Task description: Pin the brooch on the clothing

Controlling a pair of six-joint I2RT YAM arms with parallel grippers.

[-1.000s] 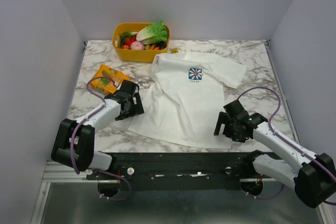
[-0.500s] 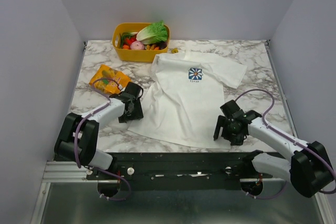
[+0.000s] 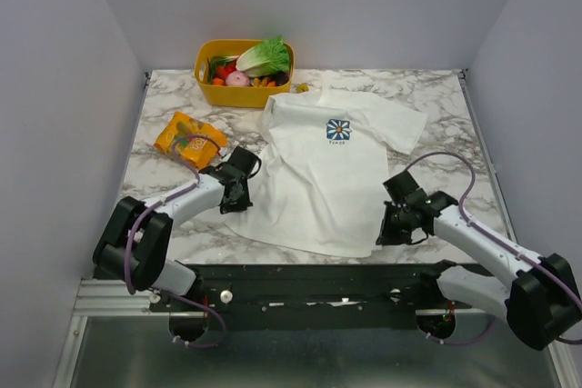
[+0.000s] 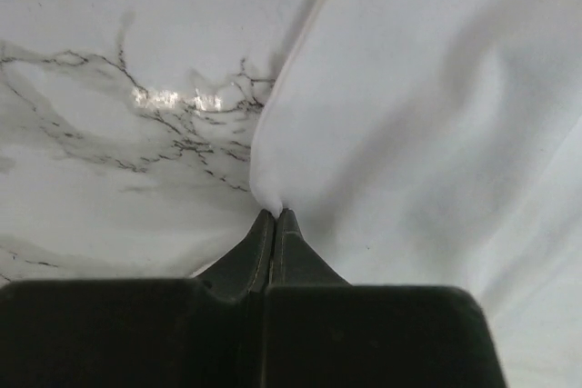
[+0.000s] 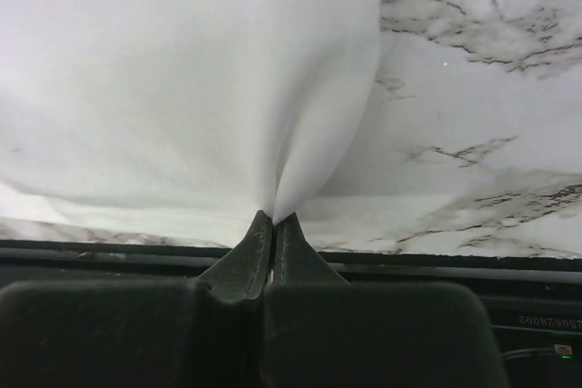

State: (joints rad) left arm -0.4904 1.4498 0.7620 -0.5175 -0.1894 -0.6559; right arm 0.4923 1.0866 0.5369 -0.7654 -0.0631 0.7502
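With my left gripper point(image 4: 275, 215) and right gripper point(image 5: 274, 217) each pinched shut on a near corner of the T-shirt point(image 3: 323, 170), I should draw both evenly to flatten it, the brooch point(image 3: 302, 88) seemingly lying by its collar.

high rear overview, two wrist close-ups, all on the t-shirt point(image 3: 318, 179)

Yellow basket point(image 3: 235, 95) of vegetables point(image 3: 262, 57), seemingly toys; orange packet point(image 3: 185, 136) on marble table point(image 3: 436, 97).

The left end effector point(image 4: 275, 217) is closed on the edge of the shirt point(image 4: 427, 115) (a small fold rises there), with the marble bench point(image 4: 109, 161) beside.
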